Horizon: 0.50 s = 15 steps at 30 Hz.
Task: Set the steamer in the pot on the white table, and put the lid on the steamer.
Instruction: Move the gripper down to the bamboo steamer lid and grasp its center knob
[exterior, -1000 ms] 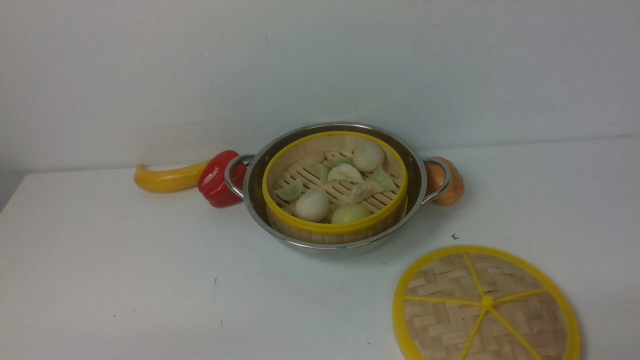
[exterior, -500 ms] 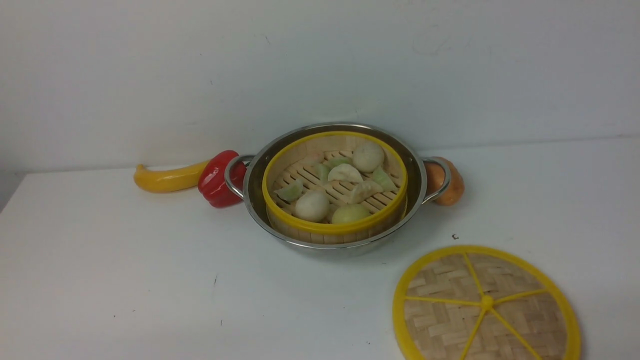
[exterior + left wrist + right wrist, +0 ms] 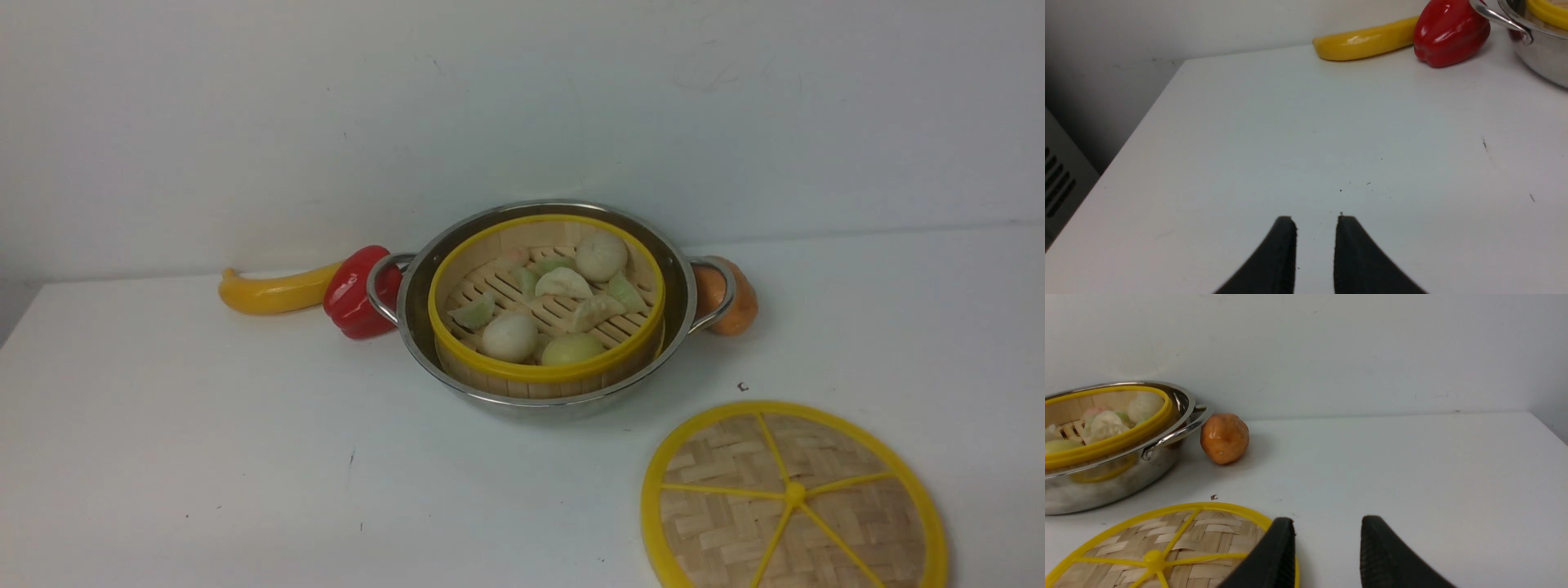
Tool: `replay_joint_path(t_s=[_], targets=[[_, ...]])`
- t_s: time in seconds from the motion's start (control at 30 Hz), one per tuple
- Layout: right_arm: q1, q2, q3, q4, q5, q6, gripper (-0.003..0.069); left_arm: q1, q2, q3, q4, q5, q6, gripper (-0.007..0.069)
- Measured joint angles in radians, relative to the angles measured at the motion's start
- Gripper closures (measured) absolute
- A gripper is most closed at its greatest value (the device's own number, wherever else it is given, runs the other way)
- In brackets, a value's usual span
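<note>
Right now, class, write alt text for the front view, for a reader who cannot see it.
A bamboo steamer of pale dumplings sits inside a steel pot on a white table; its woven lid lies flat nearer the camera, to the right. A red pepper and yellow fruit lie by the pot's left handle, an orange fruit by its right.

My front view looks forward and down over the table point(image 3: 163, 457) from some way back, while my two wrist views sit low and close, the left sharing the pepper point(image 3: 1449, 32) with it (the right shares the lid point(image 3: 1167, 547)).
</note>
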Motion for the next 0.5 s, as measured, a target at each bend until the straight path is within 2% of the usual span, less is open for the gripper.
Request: replay_joint_path(t_s=[0.5], targets=[[0.000, 0.000, 0.000, 0.000, 0.000, 0.000, 0.0414, 0.000, 0.000, 0.000, 0.001, -0.001, -0.012, 0.0467]])
